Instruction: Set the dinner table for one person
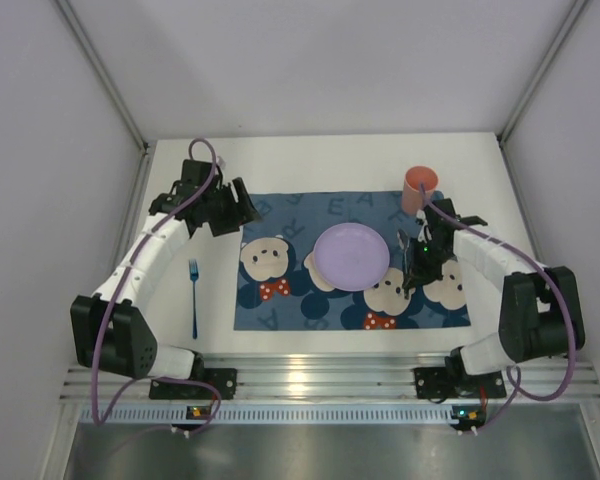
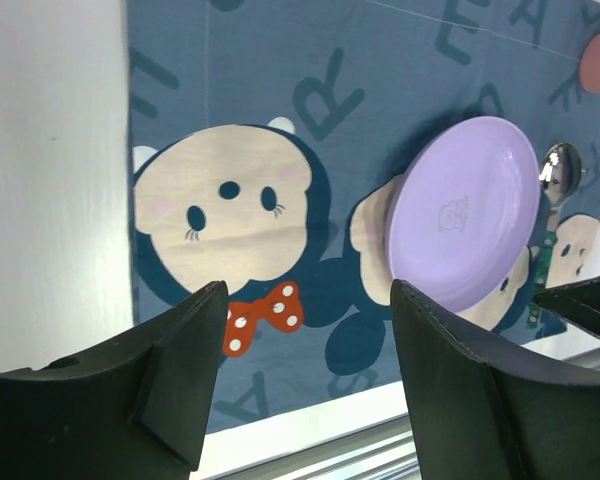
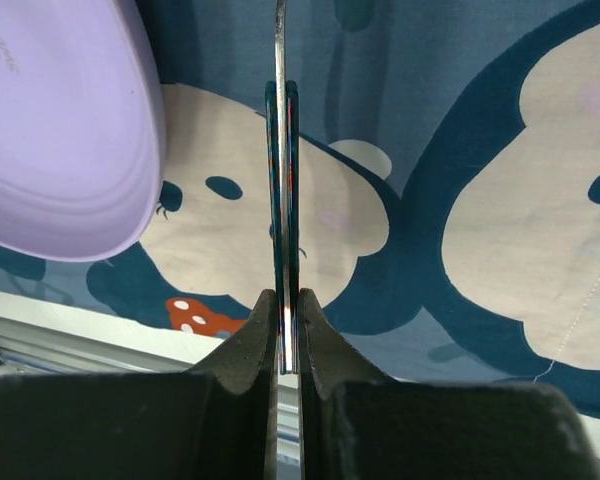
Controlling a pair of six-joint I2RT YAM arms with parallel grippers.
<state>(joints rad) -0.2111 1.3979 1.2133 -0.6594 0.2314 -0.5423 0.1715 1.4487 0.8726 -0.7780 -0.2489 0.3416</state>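
Note:
The white dinner table (image 1: 330,160) carries a blue cartoon-bear placemat (image 1: 298,212). A lilac plate (image 1: 351,256) lies on the middle of the placemat, and also shows in the left wrist view (image 2: 465,210) and the right wrist view (image 3: 60,130). My right gripper (image 1: 413,263) is just right of the plate, shut on the thin handle of a shiny spoon (image 3: 281,150), held edge-on above the placemat. The spoon's bowl shows in the left wrist view (image 2: 560,168). My left gripper (image 1: 242,205) is open and empty above the placemat's far left corner, jaws wide apart (image 2: 308,292).
A blue fork (image 1: 194,298) lies on the table left of the placemat, pointing away from me. An orange cup (image 1: 419,188) stands upright at the placemat's far right corner. Grey walls enclose the table on the left, back and right. A metal rail (image 1: 320,375) runs along the near edge.

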